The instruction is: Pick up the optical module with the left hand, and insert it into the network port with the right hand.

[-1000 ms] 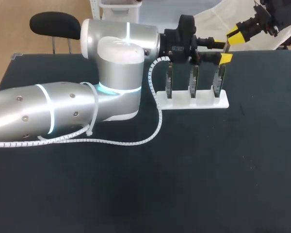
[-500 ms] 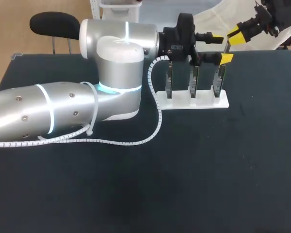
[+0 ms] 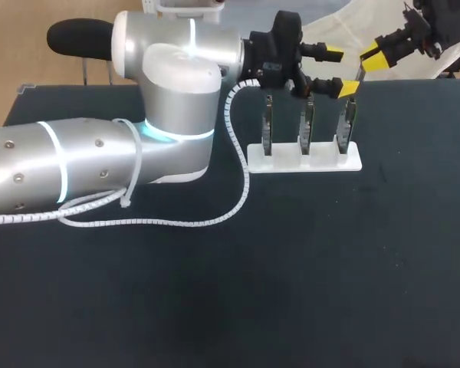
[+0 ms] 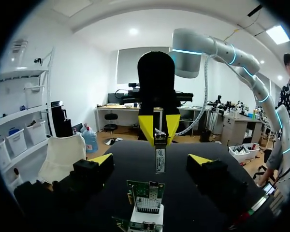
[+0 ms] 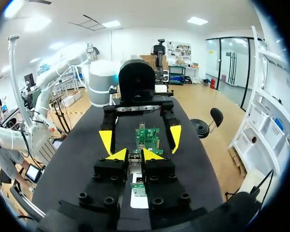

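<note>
My left arm point(image 3: 100, 153) stretches in from the left, left tool point(image 3: 340, 70) spread wide; my right tool point(image 3: 374, 60) faces it, fingers pinched on the optical module point(image 4: 159, 157).

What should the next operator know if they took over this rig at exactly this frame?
Left hand: open and empty, held above the boards, facing the right hand.
Right hand: shut on the optical module, which hangs down from its fingertips near the stand's right end, clear of the boards.
Three circuit boards stand upright in the white stand at the table's far side.
Done: the module is in the right hand.
Left: lower it to the network port on a board and insert it; the port itself cannot be made out here.
</note>
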`<action>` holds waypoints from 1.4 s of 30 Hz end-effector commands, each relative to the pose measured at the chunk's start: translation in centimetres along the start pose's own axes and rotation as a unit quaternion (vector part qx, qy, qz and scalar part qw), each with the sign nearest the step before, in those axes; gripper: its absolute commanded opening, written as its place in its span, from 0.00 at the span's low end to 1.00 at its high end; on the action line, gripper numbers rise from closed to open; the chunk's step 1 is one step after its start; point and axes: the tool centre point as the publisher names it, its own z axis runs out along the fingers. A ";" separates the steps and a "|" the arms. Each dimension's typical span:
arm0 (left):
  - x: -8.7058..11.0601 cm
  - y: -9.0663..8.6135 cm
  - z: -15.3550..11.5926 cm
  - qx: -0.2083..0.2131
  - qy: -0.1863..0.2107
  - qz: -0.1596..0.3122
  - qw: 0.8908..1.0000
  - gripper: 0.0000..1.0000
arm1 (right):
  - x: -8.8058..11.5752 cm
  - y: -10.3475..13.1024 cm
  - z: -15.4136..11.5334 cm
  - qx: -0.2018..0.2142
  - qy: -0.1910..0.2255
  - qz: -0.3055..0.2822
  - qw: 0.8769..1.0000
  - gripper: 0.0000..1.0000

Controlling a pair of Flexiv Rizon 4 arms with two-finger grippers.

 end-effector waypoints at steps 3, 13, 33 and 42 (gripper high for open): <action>-0.7 -0.2 -0.6 0.000 0.033 0.008 0.999 1.00 | -0.1 -0.2 0.1 0.000 0.000 0.001 1.000 0.00; -0.1 0.1 -1.2 0.014 0.069 -0.011 0.997 1.00 | -0.1 -0.3 0.2 0.001 -0.005 0.005 1.000 0.00; 1.4 0.0 -1.1 0.034 0.126 -0.024 0.991 1.00 | 0.1 -0.1 0.2 0.001 -0.004 0.006 1.000 0.00; 1.9 -0.1 -0.9 0.043 0.135 -0.030 0.989 1.00 | 0.1 0.0 0.1 0.002 -0.003 0.006 1.000 0.00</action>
